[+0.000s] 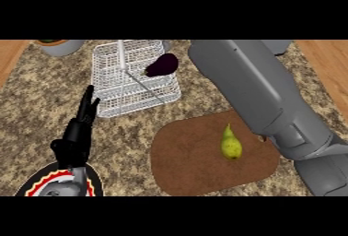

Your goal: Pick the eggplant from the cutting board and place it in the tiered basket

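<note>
speckled stone counter [41, 110] fills the view, wood strips at both upper corners. white wire basket [115, 99] stands at upper middle, a slim post rising from its centre. eggplant [162, 65], dark purple, lies on the basket's right side against the rim, inside the wire, well clear of the board. brown board [190, 170] sits lower right of centre, rounded corners; a yellow-green pear [231, 144] lies on it, stem end pointing up the view. left hand [81, 124] shows at lower left, black fingers straight and slightly apart, pointing up toward the basket's lower left corner, tips just beside the wire; holds nothing. below its wrist, a dark plate [41, 182] with a red and white zigzag rim, partly covered by the forearm. right arm [265, 101] crosses the right side as a broad grey forearm running up to the top edge beside the eggplant; its hand is out of sight beyond the arm, fingers cannot be told. grey bowl [61, 46] at upper left, cut by the edge.
</note>
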